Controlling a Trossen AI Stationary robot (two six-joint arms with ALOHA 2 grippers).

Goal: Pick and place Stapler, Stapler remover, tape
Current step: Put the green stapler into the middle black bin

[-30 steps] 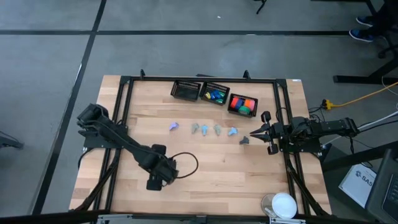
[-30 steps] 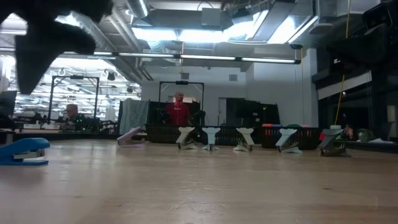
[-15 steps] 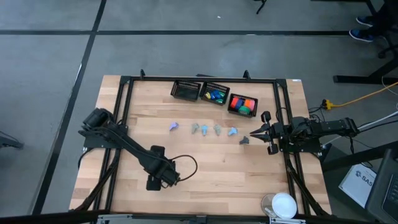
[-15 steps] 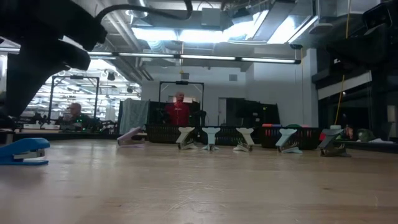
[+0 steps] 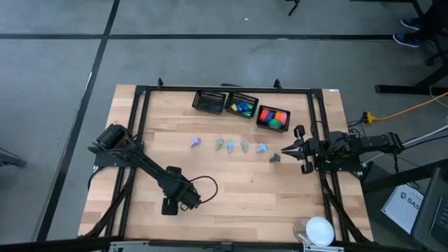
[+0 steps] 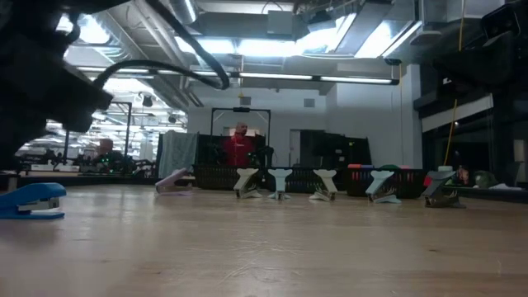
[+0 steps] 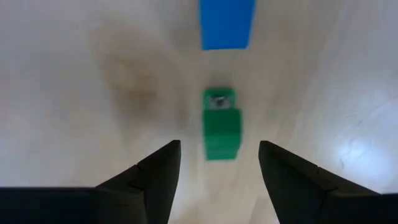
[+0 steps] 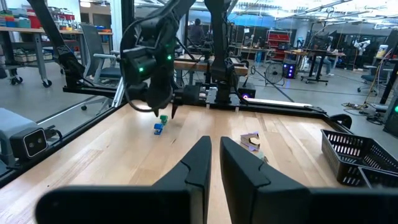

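Note:
A small green stapler lies on the wooden table at its near left, with a blue stapler just beyond it. My left gripper points down over the green stapler. It is open, one finger on either side of the piece and above it, touching nothing. In the high view the gripper hides both staplers. The low view shows the blue stapler flat on the table. My right gripper waits level at the right edge, shut and holding nothing. Two staplers show on the table.
Several pastel stapler removers stand in a row across the middle of the table. At the far edge are three black baskets: one empty, one with blue, green and yellow pieces, one with red and orange pieces.
My left gripper has come down toward the table over the green and blue staplers and has tipped to point more steeply down. It has stayed open. The staplers have not moved.

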